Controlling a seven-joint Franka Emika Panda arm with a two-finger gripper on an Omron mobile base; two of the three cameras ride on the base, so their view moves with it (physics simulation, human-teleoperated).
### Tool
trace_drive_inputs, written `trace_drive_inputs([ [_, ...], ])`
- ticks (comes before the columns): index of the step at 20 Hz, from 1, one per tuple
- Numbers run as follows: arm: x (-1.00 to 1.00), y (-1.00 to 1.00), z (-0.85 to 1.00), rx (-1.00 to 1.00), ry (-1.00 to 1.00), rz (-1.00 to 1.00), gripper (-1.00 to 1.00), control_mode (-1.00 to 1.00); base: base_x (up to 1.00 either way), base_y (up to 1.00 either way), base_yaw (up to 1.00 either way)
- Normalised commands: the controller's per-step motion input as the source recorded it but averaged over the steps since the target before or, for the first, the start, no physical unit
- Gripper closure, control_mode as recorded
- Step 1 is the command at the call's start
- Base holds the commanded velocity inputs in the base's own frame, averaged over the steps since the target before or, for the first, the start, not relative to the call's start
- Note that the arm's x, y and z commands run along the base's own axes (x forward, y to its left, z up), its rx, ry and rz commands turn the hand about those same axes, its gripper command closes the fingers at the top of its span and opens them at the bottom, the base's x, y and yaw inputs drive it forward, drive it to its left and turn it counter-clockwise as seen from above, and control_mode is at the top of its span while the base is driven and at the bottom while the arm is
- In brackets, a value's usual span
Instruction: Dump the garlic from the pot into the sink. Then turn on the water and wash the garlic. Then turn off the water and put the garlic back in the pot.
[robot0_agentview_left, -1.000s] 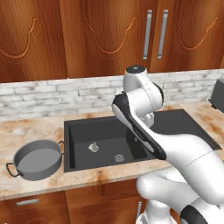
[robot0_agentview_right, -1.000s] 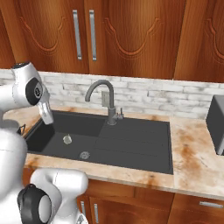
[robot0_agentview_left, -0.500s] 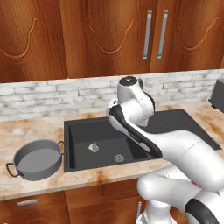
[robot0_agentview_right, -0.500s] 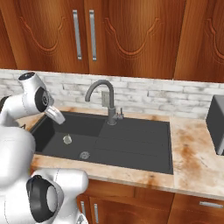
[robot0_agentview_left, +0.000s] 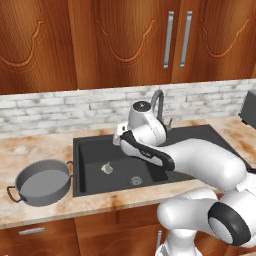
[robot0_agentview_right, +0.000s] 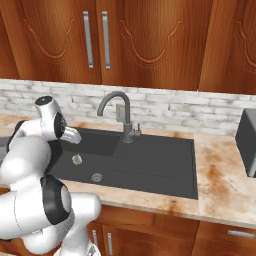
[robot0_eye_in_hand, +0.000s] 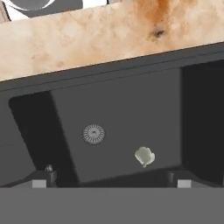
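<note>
Garlic (robot0_eye_in_hand: 144, 156) loose on the sink (robot0_eye_in_hand: 118, 70) floor — gripper (robot0_eye_in_hand: 111, 179) spread, grasping nothing.
Judged light, firm, lumpy — best pinched across its widest middle.

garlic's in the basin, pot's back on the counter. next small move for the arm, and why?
Probably swing toward the faucet to reach its lever. The garlic lies loose on the sink floor near the drain, the pot sits empty on the counter, no water is running, and the gripper hovers open over the basin holding nothing.
</note>
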Motion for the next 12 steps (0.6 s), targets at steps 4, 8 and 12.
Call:
trace_drive_inputs([
  [4,0.59,0.36,-0.4,-0.09,0.03,0.2,-1.0,-1.0,0.0,0.0,0.0],
  [8,0.55,0.18,-0.35,-0.05,0.12,0.18,-1.0,-1.0,0.0,0.0,0.0],
  [12,0.58,0.11,-0.41,-0.02,0.19,0.17,-1.0,-1.0,0.0,0.0,0.0],
])
